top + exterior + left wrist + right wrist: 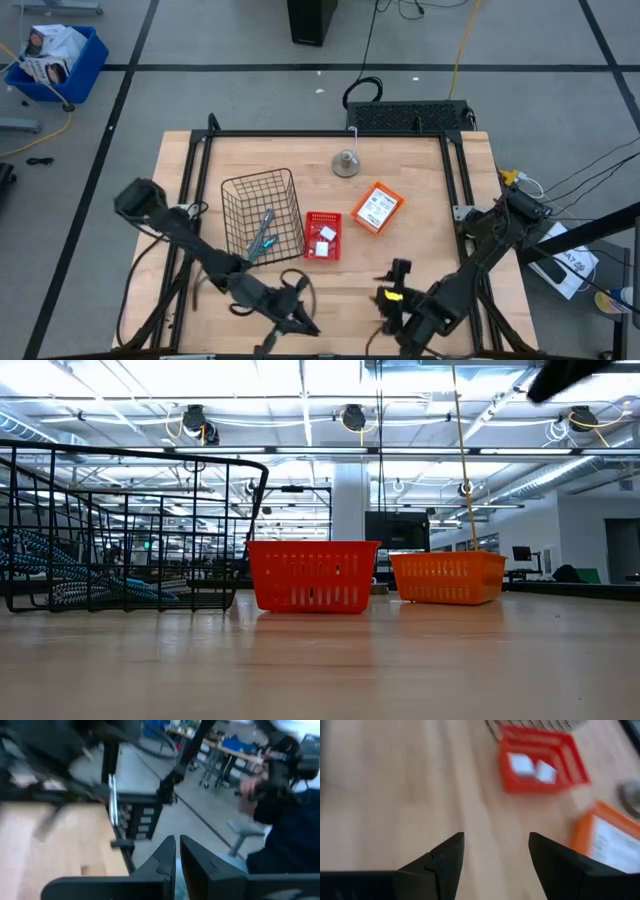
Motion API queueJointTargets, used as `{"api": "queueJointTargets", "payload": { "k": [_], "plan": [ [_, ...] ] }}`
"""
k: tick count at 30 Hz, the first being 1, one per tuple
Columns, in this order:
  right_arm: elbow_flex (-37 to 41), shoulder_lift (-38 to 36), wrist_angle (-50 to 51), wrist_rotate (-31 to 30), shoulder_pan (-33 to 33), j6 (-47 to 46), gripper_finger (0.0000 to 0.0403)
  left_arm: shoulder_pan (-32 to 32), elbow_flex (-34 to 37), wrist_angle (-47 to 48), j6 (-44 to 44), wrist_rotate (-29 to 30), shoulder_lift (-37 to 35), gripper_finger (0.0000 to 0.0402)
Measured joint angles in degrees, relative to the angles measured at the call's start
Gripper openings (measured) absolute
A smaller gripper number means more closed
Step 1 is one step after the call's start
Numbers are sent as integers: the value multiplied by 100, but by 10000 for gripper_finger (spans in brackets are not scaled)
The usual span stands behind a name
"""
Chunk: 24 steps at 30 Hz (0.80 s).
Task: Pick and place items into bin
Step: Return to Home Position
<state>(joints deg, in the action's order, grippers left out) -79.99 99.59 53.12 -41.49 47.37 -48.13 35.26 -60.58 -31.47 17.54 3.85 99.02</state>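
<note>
Braided cords in wire basket (pixel 258 178), blocks (pixel 521 764) in red basket (pixel 310 236); left fingers (pixel 162 859) together, right fingers (pixel 445 861) apart.

Left gripper (pixel 177 842) pts out past the table (pixel 55 840) edge, fingers nearly together w/ just a thin slit btwn them. Black frame (pixel 142 812) sits at the wood's edge, grey floor (pixel 205 825) beyond. Person (pixel 290 835) in dark blue top nearby, hand (pixel 248 794) raised, blurred.
</note>
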Motion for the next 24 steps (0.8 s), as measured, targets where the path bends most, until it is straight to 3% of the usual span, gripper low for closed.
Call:
{"api": "queueJointTargets", "payload": {
  "k": [5, 9, 12, 15, 24],
  "plan": [
    [255, 2, -2189, 120, 90, 1358, 214, 188, 432, 23, -499, 245, -736, 31],
    [965, -132, -4455, 840, 31, 2430, 217, 356, 1064, -75, -566, 608, -1356, 31],
    [1801, -229, -6506, 1469, -30, 3116, 219, 538, 1675, -437, -640, 1245, -1580, 31],
    [2662, -360, -8110, 2036, -91, 3484, 219, 757, 2246, -951, -692, 1459, -1745, 31],
    [4780, -1919, -9635, 1730, -91, 3479, 217, 1076, 3589, -1876, -648, 2379, -2106, 31]
  ]
}}
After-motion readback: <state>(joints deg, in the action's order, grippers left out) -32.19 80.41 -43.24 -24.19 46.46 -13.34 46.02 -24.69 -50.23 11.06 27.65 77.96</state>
